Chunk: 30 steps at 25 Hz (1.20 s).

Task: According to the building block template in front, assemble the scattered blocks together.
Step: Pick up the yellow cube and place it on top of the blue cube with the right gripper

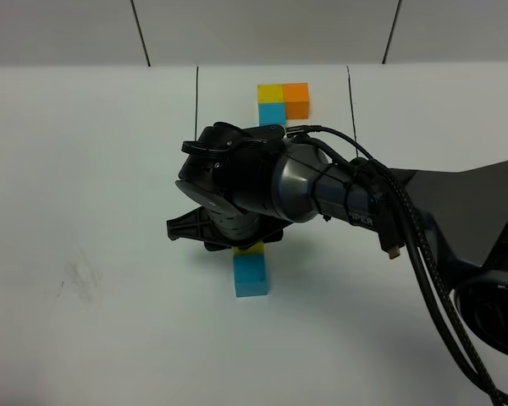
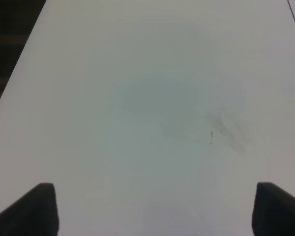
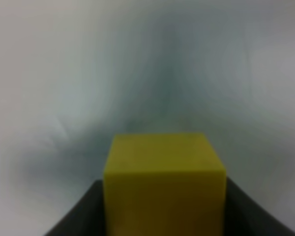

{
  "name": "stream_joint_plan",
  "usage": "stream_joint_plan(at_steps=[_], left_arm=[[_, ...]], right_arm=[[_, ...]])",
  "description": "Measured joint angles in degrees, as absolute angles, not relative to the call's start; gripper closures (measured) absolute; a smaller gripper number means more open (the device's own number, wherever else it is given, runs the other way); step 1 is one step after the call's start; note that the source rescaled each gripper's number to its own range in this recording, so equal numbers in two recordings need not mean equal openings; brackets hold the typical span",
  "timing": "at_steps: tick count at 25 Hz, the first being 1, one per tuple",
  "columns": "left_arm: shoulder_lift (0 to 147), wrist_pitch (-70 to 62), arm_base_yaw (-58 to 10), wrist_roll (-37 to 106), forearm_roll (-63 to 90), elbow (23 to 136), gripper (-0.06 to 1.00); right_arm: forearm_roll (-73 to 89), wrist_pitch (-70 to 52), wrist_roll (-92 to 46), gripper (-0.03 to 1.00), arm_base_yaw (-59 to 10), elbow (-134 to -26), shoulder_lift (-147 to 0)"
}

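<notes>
The template (image 1: 284,101) lies at the far middle of the table: yellow, orange and blue cubes in an L between thin black lines. A scattered sky-blue cube (image 1: 251,277) sits at the table's middle. A yellow cube (image 1: 252,248) touches its far side, mostly hidden under my right arm. My right gripper (image 1: 237,241) reaches across the middle. In the right wrist view its dark fingers (image 3: 88,211) press both sides of the yellow cube (image 3: 163,167). The scattered orange cube is hidden. My left gripper (image 2: 152,211) is open over bare table and holds nothing.
A faint grey smudge (image 1: 78,279) marks the white table on the left; it also shows in the left wrist view (image 2: 226,128). The table's dark edge (image 2: 10,64) runs along one side of the left wrist view. The right arm's cables (image 1: 423,254) hang on the right.
</notes>
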<state>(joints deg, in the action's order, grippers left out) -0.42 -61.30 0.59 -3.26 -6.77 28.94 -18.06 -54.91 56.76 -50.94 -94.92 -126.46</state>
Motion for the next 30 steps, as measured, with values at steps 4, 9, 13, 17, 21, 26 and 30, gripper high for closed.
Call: stream_joint_plan(at_steps=[4,9,13,17,21,26,30], left_arm=[[-0.42,-61.3,0.59,-3.26,-6.77,28.94,0.26],[-0.42,-61.3,0.59,-3.26,-6.77,28.94,0.26],[-0.42,-61.3,0.59,-3.26,-6.77,28.94,0.26],[-0.42,-61.3,0.59,-3.26,-6.77,28.94,0.26],[-0.42,-61.3,0.59,-3.26,-6.77,28.94,0.26],[-0.42,-61.3,0.59,-3.26,-6.77,28.94,0.26],[-0.42,-61.3,0.59,-3.26,-6.77,28.94,0.26]], right_arm=[[-17.79,-54.74,56.87,0.76,-50.94,-94.92,-127.1],[-16.81,-54.26,56.94,0.76,-50.94,-94.92,-128.62],[-16.65,-53.89,56.94,0.76,-50.94,-94.97,-129.08],[-16.65,-53.78,56.94,0.76,-50.94,-95.03,-129.18],[-16.76,-53.78,56.94,0.76,-50.94,-95.03,-129.18],[-16.84,-53.71,57.56,0.76,-50.94,-95.03,-129.18],[-16.84,-53.22,60.4,0.76,-50.94,-95.03,-129.23]])
